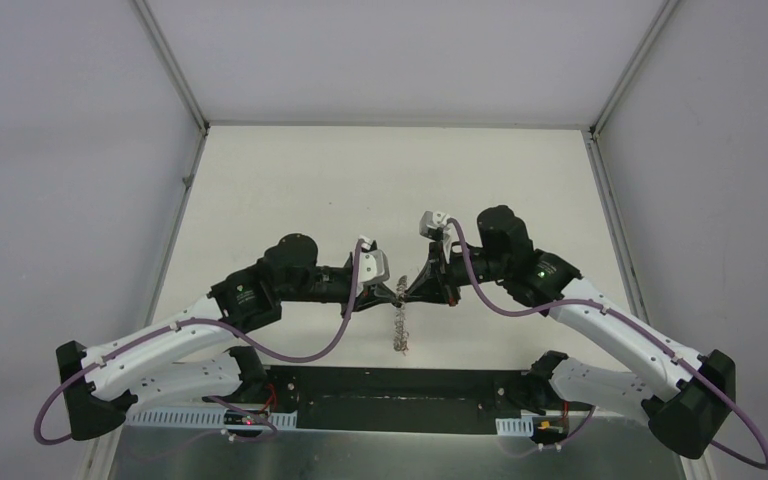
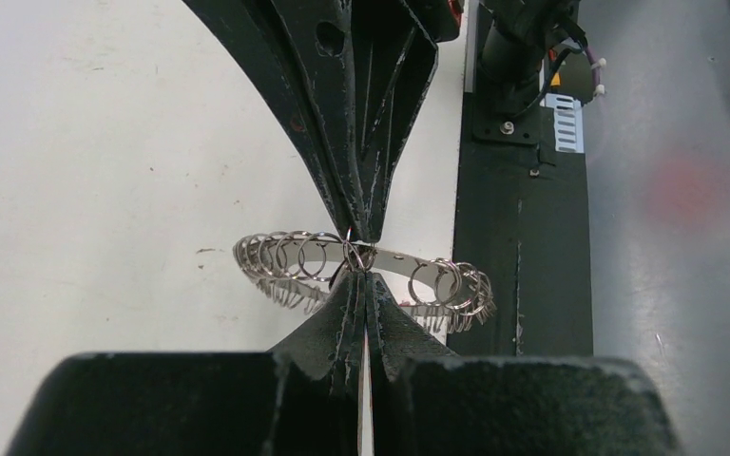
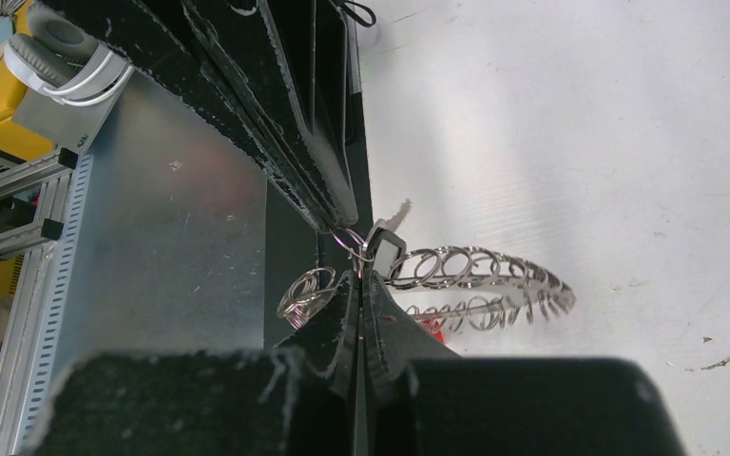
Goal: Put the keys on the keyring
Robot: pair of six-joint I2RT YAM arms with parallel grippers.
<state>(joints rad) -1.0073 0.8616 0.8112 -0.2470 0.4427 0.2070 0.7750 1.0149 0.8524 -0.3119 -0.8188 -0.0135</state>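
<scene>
The keyring, a silvery band fringed with wire loops, hangs in the air under the two meeting grippers. My left gripper is shut, pinching a small loop at the keyring rim. My right gripper is shut on the same spot of the keyring from the opposite side. The keys sit right at that pinch point: a dark head with a silver blade, and a red patch behind my right finger. Exactly which wire each tip holds is hidden.
A black base plate and a metal panel lie along the near edge below the hanging ring. White enclosure walls stand left, right and behind the white table.
</scene>
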